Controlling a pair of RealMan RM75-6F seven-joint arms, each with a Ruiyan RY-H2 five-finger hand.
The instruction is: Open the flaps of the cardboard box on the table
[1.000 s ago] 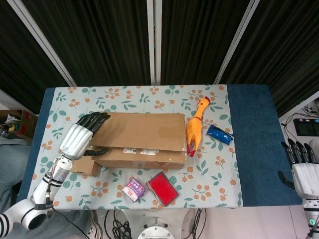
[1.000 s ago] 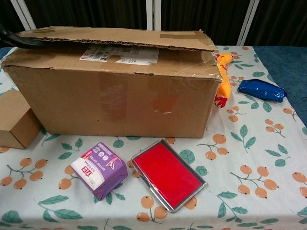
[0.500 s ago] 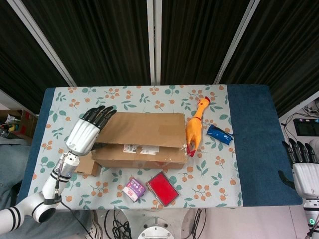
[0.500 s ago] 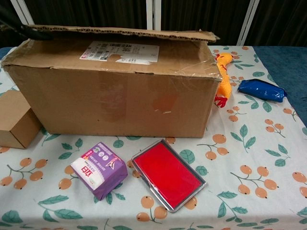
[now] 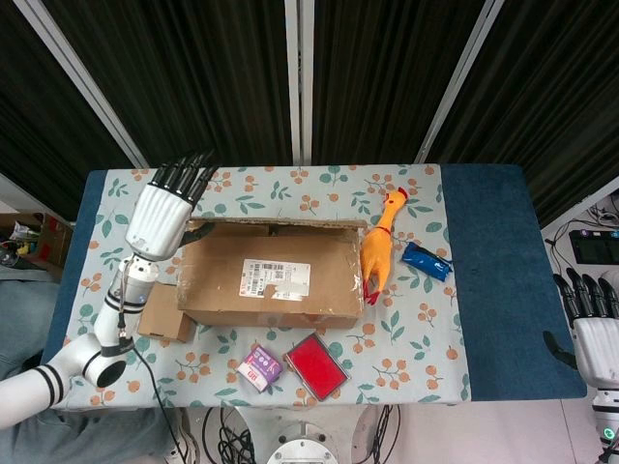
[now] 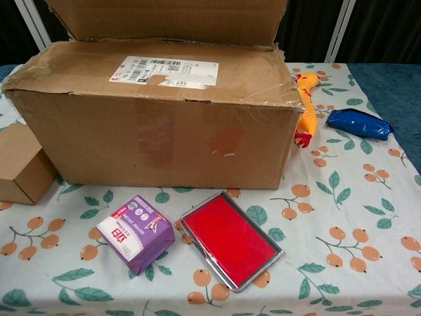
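The cardboard box (image 5: 271,290) lies in the middle of the table. Its far flap (image 6: 171,20) stands upright, seen in the head view as a thin edge (image 5: 280,225). The near flap (image 6: 158,69), with a white label, still lies flat over the top. My left hand (image 5: 162,215) is raised at the box's far left corner, fingers straight and pointing away, its thumb by the left end of the raised flap. It is out of the chest view. My right hand (image 5: 590,329) hangs beyond the table's right edge with fingers spread and nothing in it.
A small cardboard box (image 5: 164,314) sits against the big box's left side. In front lie a purple packet (image 6: 135,230) and a red flat case (image 6: 230,238). A yellow rubber chicken (image 5: 377,253) and a blue packet (image 5: 427,261) lie to the right.
My left hand has risen and swung toward the far side, and the far flap has lifted from nearly flat to upright, uncovering the labelled near flap. The right hand has barely moved.
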